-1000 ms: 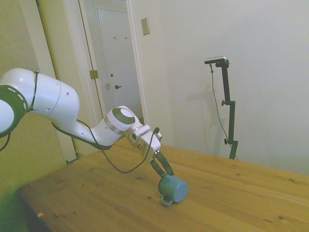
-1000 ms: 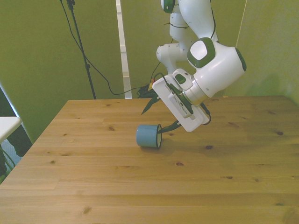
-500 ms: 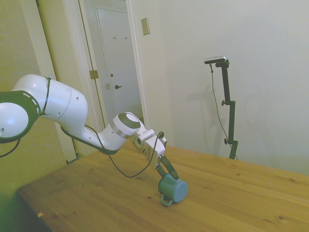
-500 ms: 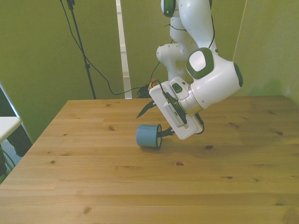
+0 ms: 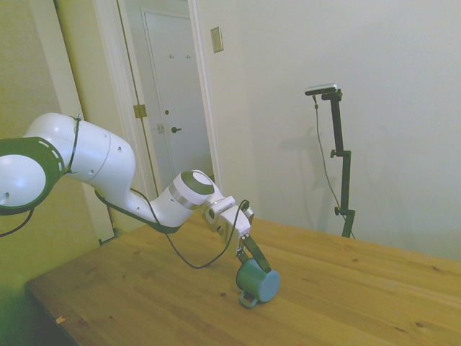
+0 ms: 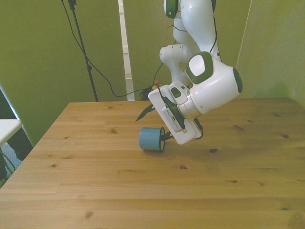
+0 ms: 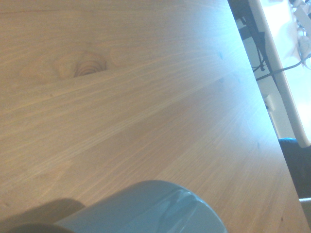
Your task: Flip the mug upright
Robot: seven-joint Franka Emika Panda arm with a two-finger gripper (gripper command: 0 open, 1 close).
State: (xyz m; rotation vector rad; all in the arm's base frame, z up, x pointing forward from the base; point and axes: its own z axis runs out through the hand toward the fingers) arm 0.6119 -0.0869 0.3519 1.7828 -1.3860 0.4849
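Note:
The teal-blue mug [image 6: 150, 140] lies on its side on the wooden table [image 6: 143, 191], its mouth turned to the front view's right. In the side view the mug [image 5: 258, 282] rests with its small loop handle [image 5: 246, 299] down on the wood. My gripper [image 6: 151, 128] is open and tilted down at the mug's mouth end. One dark finger [image 6: 166, 137] reaches the rim of the mouth. The other finger [image 6: 144, 114] points past the mug, above and behind it, apart from it. The wrist view shows the mug's rounded wall [image 7: 146, 208] close up.
The table's edge runs along the front view's left [image 6: 45, 136], with a white surface [image 6: 7, 126] just beyond it. A closed door [image 5: 169, 94] stands behind the arm in the side view. Bare wood surrounds the mug.
The wrist has dropped lower and slid toward the front view's left, bringing the fingers closer over the mug. The mug has not moved.

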